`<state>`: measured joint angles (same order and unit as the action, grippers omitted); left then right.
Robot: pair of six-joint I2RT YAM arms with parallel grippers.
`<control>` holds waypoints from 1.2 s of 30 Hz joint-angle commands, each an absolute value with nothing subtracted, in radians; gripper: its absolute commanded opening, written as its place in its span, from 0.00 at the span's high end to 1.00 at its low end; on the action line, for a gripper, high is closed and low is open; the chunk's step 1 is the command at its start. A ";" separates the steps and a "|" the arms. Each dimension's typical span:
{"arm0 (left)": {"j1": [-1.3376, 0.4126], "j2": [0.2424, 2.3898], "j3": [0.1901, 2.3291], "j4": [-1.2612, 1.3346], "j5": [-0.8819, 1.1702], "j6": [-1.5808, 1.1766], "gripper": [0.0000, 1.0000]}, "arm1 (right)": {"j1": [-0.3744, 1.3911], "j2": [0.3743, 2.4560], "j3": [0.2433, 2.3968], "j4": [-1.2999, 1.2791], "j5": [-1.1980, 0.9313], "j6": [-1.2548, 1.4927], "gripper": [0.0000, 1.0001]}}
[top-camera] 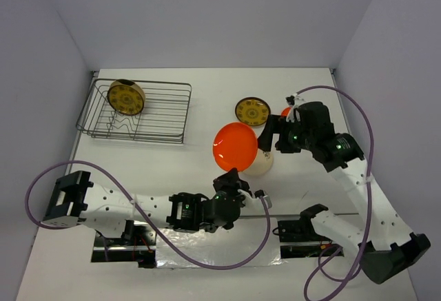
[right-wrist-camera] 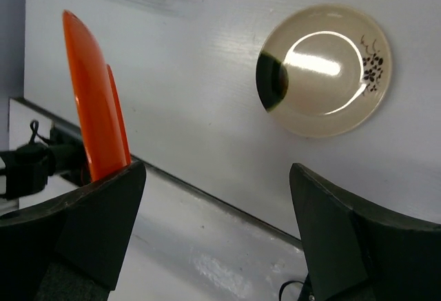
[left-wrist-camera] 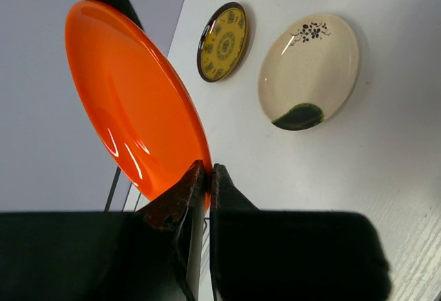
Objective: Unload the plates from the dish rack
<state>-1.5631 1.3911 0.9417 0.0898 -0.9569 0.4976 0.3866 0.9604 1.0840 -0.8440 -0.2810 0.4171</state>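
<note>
Holding the orange plate for handover

Top view: the left gripper (top-camera: 233, 174) pinches the orange plate (top-camera: 236, 145) on edge above the table (top-camera: 172, 170), near the beige plate (top-camera: 264, 165). One yellow plate (top-camera: 125, 97) stands in the dish rack (top-camera: 158, 82). Left wrist: the fingers (left-wrist-camera: 189, 187) are pressed onto the orange rim. Right wrist: the right gripper (right-wrist-camera: 217, 173) hangs spread and empty over the beige plate. The next move, I judge, calls for closing the right gripper on the orange plate to take it over from the left.

Left gripper (left-wrist-camera: 209, 170) was pinched tight on the rim of the orange plate (left-wrist-camera: 131, 101), which stuck up past its fingertips. Right gripper (right-wrist-camera: 217, 170) hung with jaws wide apart, gripping nothing.
</note>
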 commanded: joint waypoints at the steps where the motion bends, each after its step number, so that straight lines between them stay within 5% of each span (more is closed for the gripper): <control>1: -1.566 1.394 0.962 0.126 -0.924 0.502 1.00 | 0.397 0.853 1.106 -0.732 -0.183 0.511 0.07; 6: -1.566 1.410 0.966 0.092 -0.890 0.469 1.00 | 0.396 0.755 1.117 -0.646 -0.150 0.606 0.05; 13: -1.571 1.436 1.000 0.095 -0.882 0.489 1.00 | 0.452 0.955 1.190 -0.803 -0.243 0.462 0.10; 17: -1.571 1.446 1.005 0.112 -0.891 0.506 1.00 | 0.479 0.989 1.137 -0.821 -0.203 0.436 0.26; 24: -1.571 1.447 0.999 0.139 -0.911 0.525 1.00 | 0.483 0.991 1.103 -0.824 -0.153 0.436 0.38; 27: -1.571 1.447 0.989 0.159 -0.926 0.526 1.00 | 0.483 0.979 1.092 -0.783 -0.199 0.437 0.60; 28: -1.571 1.447 0.988 0.169 -0.933 0.525 1.00 | 0.483 0.965 1.075 -0.763 -0.225 0.439 0.82; 29: -1.571 1.448 0.986 0.172 -0.933 0.525 0.91 | 0.482 0.954 1.063 -0.738 -0.273 0.449 1.00; 36: -1.571 1.433 0.977 0.186 -0.957 0.505 0.51 | 0.474 0.931 1.037 -0.641 -0.276 0.515 1.00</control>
